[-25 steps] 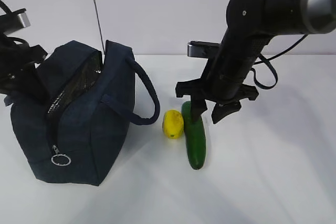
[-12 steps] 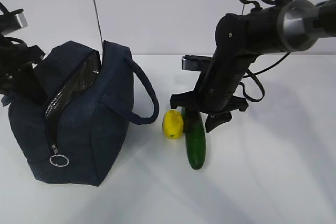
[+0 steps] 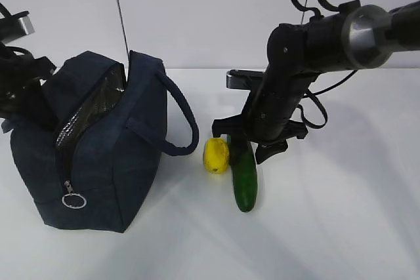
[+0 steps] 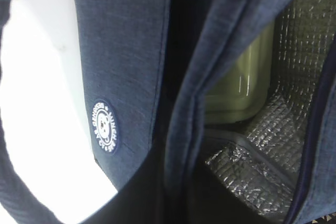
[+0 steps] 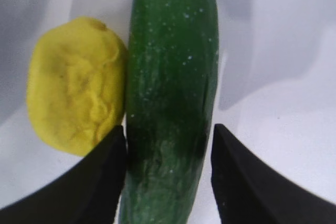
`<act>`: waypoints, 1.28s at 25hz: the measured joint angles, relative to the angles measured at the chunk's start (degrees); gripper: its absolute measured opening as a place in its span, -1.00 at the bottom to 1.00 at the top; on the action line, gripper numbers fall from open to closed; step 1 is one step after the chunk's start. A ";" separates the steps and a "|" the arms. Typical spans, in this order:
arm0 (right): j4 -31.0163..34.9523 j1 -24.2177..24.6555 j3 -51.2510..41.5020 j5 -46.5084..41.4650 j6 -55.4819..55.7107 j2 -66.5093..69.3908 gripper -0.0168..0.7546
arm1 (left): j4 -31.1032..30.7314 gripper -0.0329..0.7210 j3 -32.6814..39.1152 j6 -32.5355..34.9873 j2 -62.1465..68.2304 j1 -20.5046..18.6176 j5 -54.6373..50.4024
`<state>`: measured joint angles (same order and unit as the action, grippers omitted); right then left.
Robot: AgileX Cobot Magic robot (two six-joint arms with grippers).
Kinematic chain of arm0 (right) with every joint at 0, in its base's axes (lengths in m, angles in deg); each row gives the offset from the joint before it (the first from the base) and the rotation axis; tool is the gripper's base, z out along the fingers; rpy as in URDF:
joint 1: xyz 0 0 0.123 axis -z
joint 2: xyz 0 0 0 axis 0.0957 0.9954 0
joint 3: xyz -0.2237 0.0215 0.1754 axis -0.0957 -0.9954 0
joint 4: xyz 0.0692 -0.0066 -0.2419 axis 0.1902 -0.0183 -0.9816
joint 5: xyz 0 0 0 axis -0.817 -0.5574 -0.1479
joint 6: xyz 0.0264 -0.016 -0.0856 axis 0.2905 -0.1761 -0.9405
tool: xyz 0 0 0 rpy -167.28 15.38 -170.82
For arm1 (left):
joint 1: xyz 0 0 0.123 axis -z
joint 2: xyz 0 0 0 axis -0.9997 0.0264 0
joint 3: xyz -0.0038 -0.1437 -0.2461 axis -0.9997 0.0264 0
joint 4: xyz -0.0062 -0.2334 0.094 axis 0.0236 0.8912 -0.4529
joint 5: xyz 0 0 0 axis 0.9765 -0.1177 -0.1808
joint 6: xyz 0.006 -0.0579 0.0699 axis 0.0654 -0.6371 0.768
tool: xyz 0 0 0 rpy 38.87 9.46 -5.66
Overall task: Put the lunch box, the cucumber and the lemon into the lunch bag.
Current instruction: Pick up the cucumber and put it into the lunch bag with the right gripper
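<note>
1 cucumber (image 5: 170,103) between spread right claw (image 5: 168,177) fingers; 1 lemon (image 5: 76,85); left claw unseen.

Right end effector (image 3: 251,147) low astride cucumber (image 3: 244,174), beside lemon (image 3: 216,155).

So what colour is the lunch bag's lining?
Silver foil lining, quilted; clearest in the left wrist view.

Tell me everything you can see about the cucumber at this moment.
The cucumber is long, dark green and glossy, with fine pale specks on its skin. It lies flat on the white table, pointing roughly toward the camera in the exterior view. The lemon sits against its side. The right gripper straddles its far end, open, one finger on each side; one finger is wedged between it and the lemon. It is outside the lunch bag.
</note>
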<state>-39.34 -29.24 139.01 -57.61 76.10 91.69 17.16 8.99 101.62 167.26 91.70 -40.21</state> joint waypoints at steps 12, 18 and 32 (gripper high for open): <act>0.19 0.00 0.28 0.00 0.00 1.84 0.02 | 0.00 -0.89 0.00 -0.10 0.00 0.00 0.00; 0.41 0.00 0.28 0.00 0.00 1.89 0.02 | 0.00 -0.89 0.00 -0.10 0.00 0.00 0.00; 1.26 0.00 0.45 -0.90 0.00 1.98 -0.09 | 0.00 -0.89 0.00 -0.10 0.00 0.00 0.00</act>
<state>-38.07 -29.24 139.46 -58.51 76.10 93.67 17.16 8.99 101.53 167.26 91.70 -40.21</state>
